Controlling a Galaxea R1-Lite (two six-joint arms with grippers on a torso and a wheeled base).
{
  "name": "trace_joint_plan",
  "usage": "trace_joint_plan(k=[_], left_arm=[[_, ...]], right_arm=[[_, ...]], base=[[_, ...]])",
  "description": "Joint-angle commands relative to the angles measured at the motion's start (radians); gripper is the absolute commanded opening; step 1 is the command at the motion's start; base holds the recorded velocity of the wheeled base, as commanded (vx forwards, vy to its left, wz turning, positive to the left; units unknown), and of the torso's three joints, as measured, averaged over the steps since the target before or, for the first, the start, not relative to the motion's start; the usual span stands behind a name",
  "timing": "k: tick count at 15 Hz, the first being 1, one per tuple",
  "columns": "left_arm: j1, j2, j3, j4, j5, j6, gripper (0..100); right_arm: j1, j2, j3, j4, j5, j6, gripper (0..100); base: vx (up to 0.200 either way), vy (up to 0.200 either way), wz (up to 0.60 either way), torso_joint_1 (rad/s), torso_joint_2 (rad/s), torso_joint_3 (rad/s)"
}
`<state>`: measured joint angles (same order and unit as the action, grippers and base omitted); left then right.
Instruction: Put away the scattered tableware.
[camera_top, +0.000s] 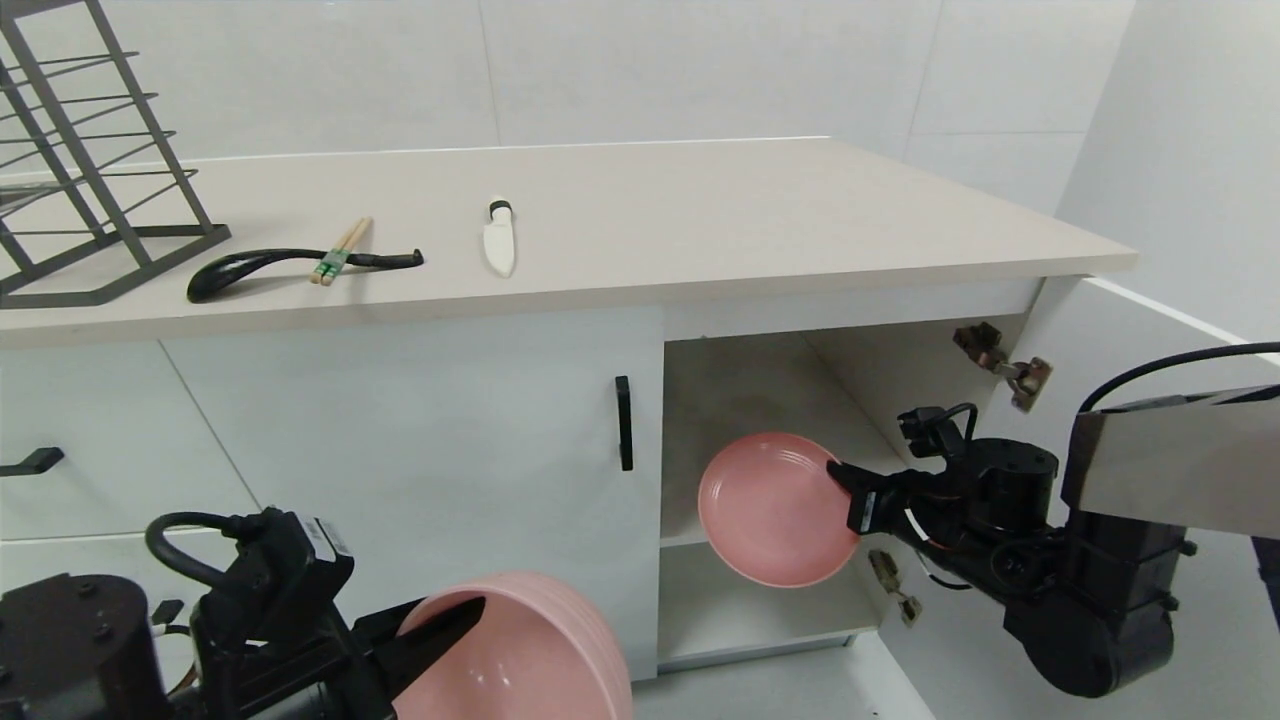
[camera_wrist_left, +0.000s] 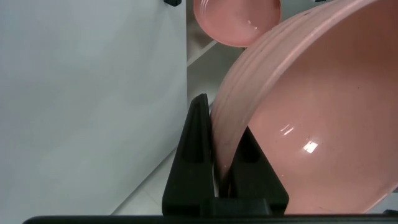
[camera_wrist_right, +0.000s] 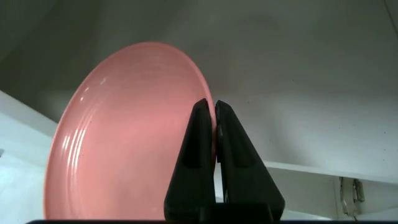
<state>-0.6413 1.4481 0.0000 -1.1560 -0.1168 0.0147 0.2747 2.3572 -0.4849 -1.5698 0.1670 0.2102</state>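
Observation:
My right gripper (camera_top: 838, 472) is shut on the rim of a pink plate (camera_top: 775, 508), which is held on edge in front of the open cabinet (camera_top: 760, 400) below the counter. In the right wrist view the black fingers (camera_wrist_right: 202, 140) pinch the plate (camera_wrist_right: 118, 137) at its edge. Low at the front left, my left gripper (camera_top: 455, 610) is shut on the rim of a pink bowl (camera_top: 530, 655). The left wrist view shows the bowl (camera_wrist_left: 311, 106) clamped between the fingers (camera_wrist_left: 198, 134), with the pink plate (camera_wrist_left: 236, 22) farther off.
On the counter (camera_top: 700, 210) lie a black ladle (camera_top: 260, 268), wooden chopsticks (camera_top: 338, 252) and a white knife (camera_top: 498, 240). A dark wire rack (camera_top: 80, 170) stands at the back left. The cabinet door (camera_top: 1110, 340) hangs open on the right; a closed door with a black handle (camera_top: 623, 422) is left of the opening.

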Motion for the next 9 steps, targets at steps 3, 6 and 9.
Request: trace_joint_plan(k=[3,6,9], left_arm=[[-0.005,-0.003,0.000,0.010,-0.001,0.005,0],[-0.005,0.005,0.000,0.013,-0.001,0.007,0],[-0.005,0.003,0.000,0.013,-0.001,0.007,0]], right_arm=[[0.000,0.030,-0.031,-0.001,0.000,0.000,0],[-0.009,0.051,-0.046,-0.001,0.000,0.000,0],[-0.005,0.094,-0.083,-0.001,0.000,0.000,0]], base=[[0.133,0.000,0.00,-0.002,0.00,0.002],[0.000,0.000,0.00,0.000,0.00,0.000],[0.000,0.000,0.00,0.000,0.00,0.000]])
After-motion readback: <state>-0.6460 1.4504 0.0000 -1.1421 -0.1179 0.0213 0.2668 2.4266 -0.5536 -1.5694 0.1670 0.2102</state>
